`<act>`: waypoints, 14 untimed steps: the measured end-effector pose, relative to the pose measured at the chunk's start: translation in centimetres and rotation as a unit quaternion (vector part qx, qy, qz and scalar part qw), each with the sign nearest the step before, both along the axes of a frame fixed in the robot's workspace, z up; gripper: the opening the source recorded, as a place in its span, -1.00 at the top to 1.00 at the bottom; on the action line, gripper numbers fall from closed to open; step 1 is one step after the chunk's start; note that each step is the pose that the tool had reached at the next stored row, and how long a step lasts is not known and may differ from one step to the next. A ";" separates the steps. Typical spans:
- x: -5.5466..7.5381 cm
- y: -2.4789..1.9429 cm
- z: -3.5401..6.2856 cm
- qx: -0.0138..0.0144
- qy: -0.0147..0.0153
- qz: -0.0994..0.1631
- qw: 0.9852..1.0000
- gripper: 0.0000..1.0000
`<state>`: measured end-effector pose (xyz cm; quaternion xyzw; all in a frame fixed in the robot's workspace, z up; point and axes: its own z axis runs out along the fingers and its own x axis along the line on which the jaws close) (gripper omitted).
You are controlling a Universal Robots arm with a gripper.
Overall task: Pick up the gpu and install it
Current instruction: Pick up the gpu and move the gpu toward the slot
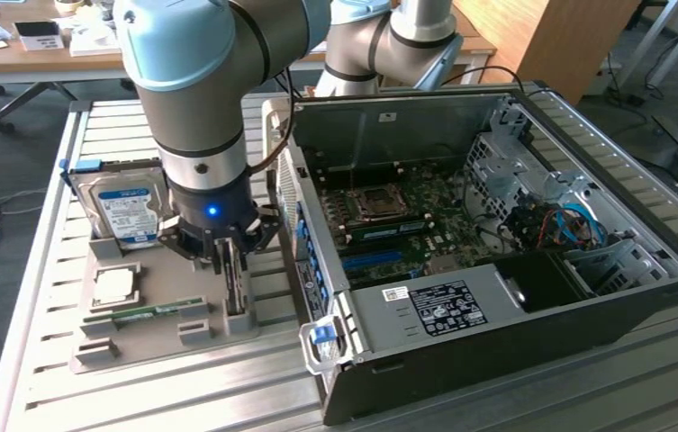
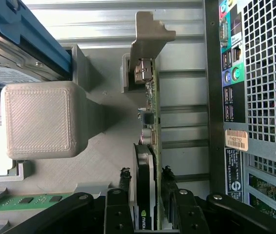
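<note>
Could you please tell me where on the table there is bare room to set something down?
Bare table slats lie camera-side of the grey tray in the exterior view, and beyond the hard drive at the far edge. The strip between tray and computer case is crowded: the gripper is down over the gpu there.

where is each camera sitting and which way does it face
exterior view: off the arm, high, looking down on the table, open case and tray; the arm and gripper show.
wrist view: on the wrist, looking past its own fingers at the gpu they grip on edge.
both show the gpu, tray, case and hard drive.
</note>
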<state>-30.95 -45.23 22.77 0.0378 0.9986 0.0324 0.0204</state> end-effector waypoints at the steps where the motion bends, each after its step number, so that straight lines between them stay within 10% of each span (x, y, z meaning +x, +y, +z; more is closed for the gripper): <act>1: 0.0 0.00 0.00 0.000 0.000 0.000 1.000 0.22; 14: 0.0 0.00 0.00 0.000 0.000 0.000 1.000 0.47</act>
